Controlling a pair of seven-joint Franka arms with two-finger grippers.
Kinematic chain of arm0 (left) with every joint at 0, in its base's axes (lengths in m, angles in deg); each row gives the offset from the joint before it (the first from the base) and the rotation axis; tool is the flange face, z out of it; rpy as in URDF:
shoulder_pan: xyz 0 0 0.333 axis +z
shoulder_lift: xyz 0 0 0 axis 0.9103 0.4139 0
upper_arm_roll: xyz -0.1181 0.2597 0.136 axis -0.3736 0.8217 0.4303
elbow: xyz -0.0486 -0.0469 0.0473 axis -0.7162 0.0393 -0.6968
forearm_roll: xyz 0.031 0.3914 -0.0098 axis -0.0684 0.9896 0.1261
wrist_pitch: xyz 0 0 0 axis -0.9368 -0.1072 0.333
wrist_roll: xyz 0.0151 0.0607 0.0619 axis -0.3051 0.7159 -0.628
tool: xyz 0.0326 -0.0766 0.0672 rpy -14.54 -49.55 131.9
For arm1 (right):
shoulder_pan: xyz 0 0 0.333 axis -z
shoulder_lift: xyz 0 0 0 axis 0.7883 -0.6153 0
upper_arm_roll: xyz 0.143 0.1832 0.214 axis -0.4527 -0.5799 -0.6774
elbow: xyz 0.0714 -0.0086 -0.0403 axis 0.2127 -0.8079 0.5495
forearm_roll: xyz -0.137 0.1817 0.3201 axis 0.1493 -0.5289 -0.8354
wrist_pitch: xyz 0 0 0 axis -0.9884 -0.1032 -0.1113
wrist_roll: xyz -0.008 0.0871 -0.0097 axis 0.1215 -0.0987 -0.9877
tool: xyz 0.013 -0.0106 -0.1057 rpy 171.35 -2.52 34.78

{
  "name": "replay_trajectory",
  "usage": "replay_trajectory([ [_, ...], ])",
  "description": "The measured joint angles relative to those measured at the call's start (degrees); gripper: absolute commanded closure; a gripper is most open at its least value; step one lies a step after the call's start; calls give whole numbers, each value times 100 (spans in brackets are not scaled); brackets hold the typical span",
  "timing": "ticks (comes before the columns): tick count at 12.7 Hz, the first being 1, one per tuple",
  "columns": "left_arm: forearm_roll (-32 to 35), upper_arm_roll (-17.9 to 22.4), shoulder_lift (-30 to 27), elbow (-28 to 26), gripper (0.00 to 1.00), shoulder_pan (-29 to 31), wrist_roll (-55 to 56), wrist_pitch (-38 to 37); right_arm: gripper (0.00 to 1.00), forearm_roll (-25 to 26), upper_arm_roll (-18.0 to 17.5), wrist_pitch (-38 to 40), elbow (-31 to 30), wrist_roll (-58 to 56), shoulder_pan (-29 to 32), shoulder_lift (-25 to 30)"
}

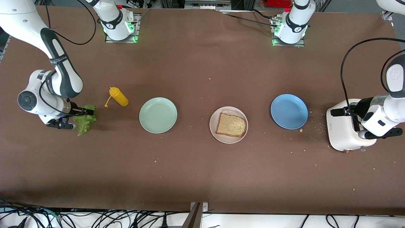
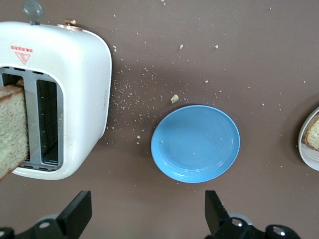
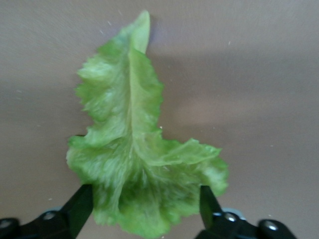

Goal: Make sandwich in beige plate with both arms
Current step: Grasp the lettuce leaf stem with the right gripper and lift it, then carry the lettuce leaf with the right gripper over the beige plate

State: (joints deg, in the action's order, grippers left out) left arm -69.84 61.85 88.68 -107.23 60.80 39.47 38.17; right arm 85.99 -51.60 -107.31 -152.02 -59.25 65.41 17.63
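Note:
A toasted bread slice [image 1: 231, 125] lies on the beige plate [image 1: 227, 110] at the table's middle. A second slice [image 2: 10, 129] stands in a slot of the white toaster [image 1: 343, 129] at the left arm's end. My left gripper [image 1: 349, 122] hangs open and empty over the toaster; in its wrist view its gripper [image 2: 147, 211] shows above bare cloth. The green lettuce leaf [image 1: 84, 122] lies on the table at the right arm's end. My right gripper [image 3: 144, 206] is down at the leaf [image 3: 134, 149], open, one finger on each side of its broad ruffled end.
A yellow squeeze bottle [image 1: 118, 96] lies beside the lettuce. A mint-green plate [image 1: 158, 115] sits between the bottle and the beige plate. A blue plate [image 1: 289, 111] sits between the beige plate and the toaster. Crumbs dot the brown cloth near the toaster.

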Motion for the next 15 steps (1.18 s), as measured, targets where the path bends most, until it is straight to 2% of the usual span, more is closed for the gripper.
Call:
replay_trajectory([
  [1,0,0,0,0,0,0,0,0,100,0,0,-17,1,0,24,-38],
  [9,0,0,2,0,0,-1,1,0,100,0,-27,-29,25,0,71,0],
  [12,0,0,2,0,0,-2,1,0,100,0,-179,-6,198,-3,68,169],
  [15,0,0,2,0,0,-1,2,0,100,0,-400,922,725,-3,67,531],
])
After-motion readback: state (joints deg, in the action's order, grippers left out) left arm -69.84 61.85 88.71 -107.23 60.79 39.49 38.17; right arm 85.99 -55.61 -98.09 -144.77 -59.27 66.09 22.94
